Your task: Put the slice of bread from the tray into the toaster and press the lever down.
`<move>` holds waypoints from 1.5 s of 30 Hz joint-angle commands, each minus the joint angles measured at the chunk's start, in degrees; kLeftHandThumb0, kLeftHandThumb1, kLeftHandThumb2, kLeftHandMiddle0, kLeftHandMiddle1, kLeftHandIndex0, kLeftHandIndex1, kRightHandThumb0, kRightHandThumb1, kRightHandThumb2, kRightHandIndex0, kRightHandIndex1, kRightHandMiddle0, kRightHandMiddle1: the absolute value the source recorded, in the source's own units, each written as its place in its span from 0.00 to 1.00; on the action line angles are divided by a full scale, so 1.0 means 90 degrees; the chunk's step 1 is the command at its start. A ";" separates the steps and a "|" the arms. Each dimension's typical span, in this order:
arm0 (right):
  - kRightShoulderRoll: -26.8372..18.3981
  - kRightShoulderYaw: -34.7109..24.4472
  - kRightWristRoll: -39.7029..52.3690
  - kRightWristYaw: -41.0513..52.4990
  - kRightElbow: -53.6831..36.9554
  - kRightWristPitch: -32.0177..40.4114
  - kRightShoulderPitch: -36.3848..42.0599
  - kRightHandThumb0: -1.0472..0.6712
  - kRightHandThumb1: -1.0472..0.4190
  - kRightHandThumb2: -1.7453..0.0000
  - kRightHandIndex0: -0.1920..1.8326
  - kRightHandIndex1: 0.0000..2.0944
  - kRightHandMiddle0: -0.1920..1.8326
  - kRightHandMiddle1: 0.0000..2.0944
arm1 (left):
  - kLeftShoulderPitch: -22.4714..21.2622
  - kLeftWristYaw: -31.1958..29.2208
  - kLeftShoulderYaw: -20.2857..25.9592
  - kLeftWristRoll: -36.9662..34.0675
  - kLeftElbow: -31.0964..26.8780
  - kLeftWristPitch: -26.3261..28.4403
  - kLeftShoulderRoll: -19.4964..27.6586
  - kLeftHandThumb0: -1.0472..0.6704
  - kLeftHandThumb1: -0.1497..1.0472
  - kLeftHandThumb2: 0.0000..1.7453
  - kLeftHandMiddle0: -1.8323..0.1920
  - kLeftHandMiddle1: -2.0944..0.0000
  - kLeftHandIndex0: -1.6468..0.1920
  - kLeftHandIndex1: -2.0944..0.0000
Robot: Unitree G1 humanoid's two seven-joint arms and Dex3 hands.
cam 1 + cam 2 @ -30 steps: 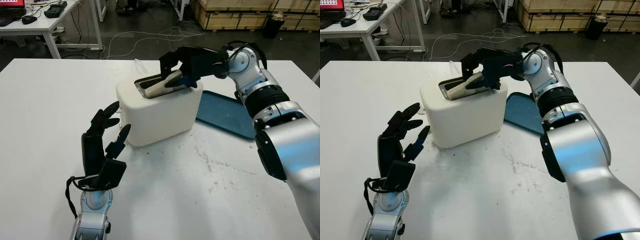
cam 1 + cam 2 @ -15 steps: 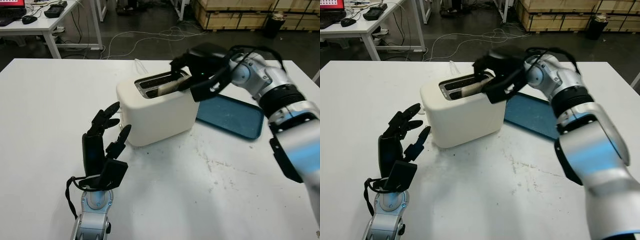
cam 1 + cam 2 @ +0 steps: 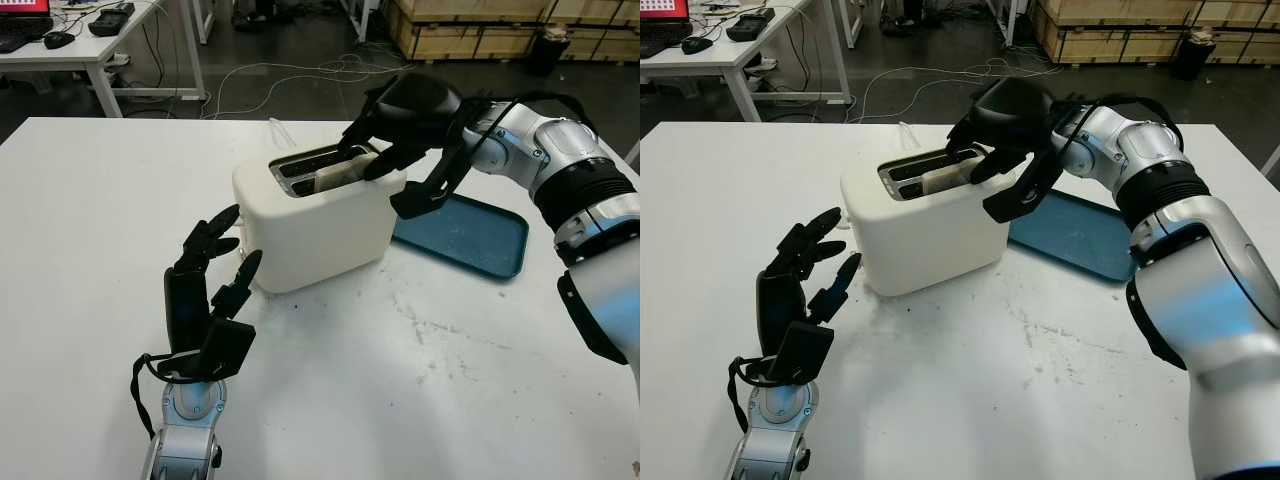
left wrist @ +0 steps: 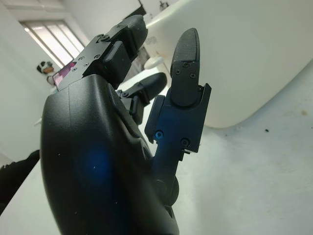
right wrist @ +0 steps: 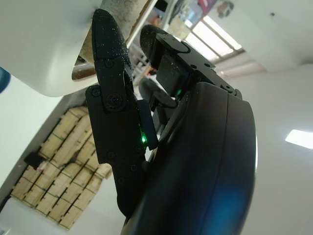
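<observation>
Bread (image 3: 345, 171) lies lengthwise in the toaster (image 3: 320, 220) slot, directly under the released right hand (image 3: 400, 130).

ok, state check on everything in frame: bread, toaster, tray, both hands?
slice of bread: in the toaster's near slot, top edge sticking out.
toaster: upright on the table; lever position cannot be told.
tray: flat on the table beside the toaster, nothing on it.
right hand: over the toaster's slot end, holding nothing.
left hand: open, raised near the toaster's front, holding nothing.
</observation>
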 commanded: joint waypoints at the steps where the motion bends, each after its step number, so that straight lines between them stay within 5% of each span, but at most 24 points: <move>1: -0.0097 0.0001 -0.0075 -0.0288 -0.0071 -0.0033 -0.0011 0.19 0.10 1.00 0.32 0.25 0.49 0.00 | 0.0047 0.0000 -0.0016 -0.0014 -0.0030 0.0002 -0.0078 0.35 0.89 0.11 0.74 0.52 0.62 0.84; 10: -0.0156 -0.1592 0.1555 -0.1401 -0.0763 -0.0259 0.1399 0.29 0.10 0.99 0.41 0.16 0.49 0.00 | -0.0163 -0.0055 0.0273 -0.0211 0.0062 -0.0240 0.0106 0.35 0.89 0.11 0.74 0.51 0.63 0.84; 18: -0.0100 -0.2974 0.3230 -0.0790 -0.3350 0.0230 0.4269 0.30 0.09 0.99 0.41 0.15 0.48 0.00 | -0.0311 -0.0240 0.0547 -0.0020 -0.0337 0.0128 0.0383 0.36 0.89 0.12 0.76 0.49 0.64 0.84; 27: 0.0885 -0.3580 0.4229 -0.0364 -0.5315 0.1101 0.6897 0.33 0.11 1.00 0.47 0.10 0.50 0.01 | -0.0624 -0.0286 0.0773 0.0458 -0.0398 0.0228 0.0863 0.34 0.89 0.09 0.71 0.52 0.60 0.85; 41: 0.2348 -0.3976 0.4883 -0.0208 -0.6107 0.2423 0.7492 0.35 0.14 1.00 0.59 0.11 0.56 0.02 | -0.0996 -0.0472 0.0814 0.1283 -0.0165 0.0338 0.1792 0.38 0.88 0.02 0.65 0.53 0.53 0.85; 45: 0.2560 -0.4157 0.5585 0.0207 -0.6131 0.3030 0.7371 0.34 0.13 1.00 0.65 0.25 0.66 0.03 | -0.1028 -0.0588 0.0776 0.1487 -0.0122 0.0392 0.1991 0.42 0.86 0.00 0.59 0.52 0.48 0.84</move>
